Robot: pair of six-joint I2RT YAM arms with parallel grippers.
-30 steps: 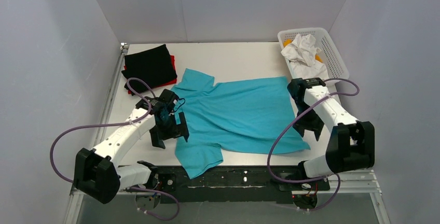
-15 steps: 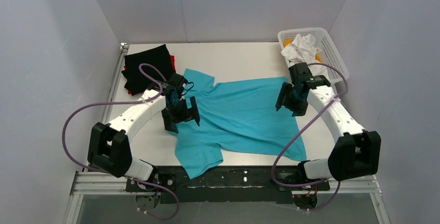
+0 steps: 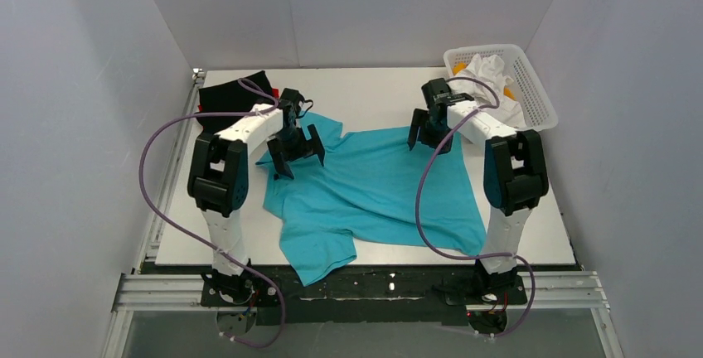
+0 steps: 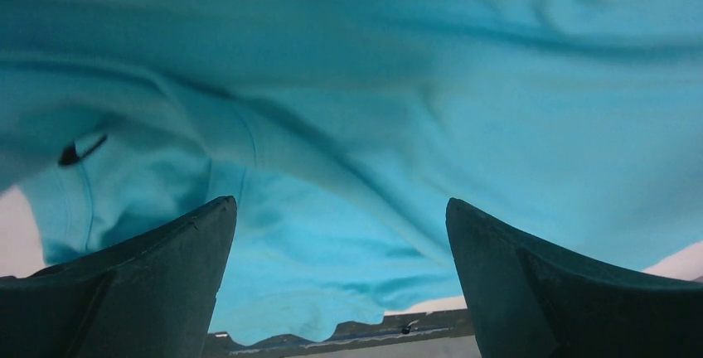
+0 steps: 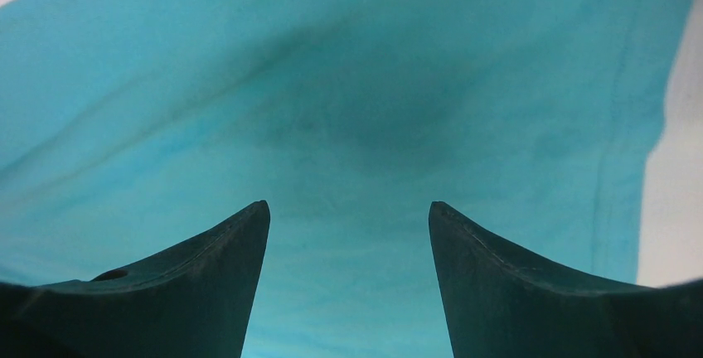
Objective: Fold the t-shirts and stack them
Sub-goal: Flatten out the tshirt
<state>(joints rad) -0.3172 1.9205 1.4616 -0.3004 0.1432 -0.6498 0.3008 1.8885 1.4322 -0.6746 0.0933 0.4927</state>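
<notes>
across the middle of the table the turquoise t-shirt [image 3: 381, 184] lies spread and rumpled, its long axis running left to right: collar and sleeves to the left, hem to the right. over its collar end hangs the left gripper [image 3: 297, 162], jaws spread wide, nothing between them; its wrist view shows only creased cloth just beneath. the right gripper [image 3: 429, 142] hovers above the far edge near the hem end, also parted and empty, with smooth cloth and a seam below. each arm sits over its own end of the shirt, so a fold would likely bring the far edge toward the near side. a folded black t-shirt [image 3: 224, 97] waits at the far-left corner, closer to the left arm. a white basket [image 3: 539, 101] stands far right.
</notes>
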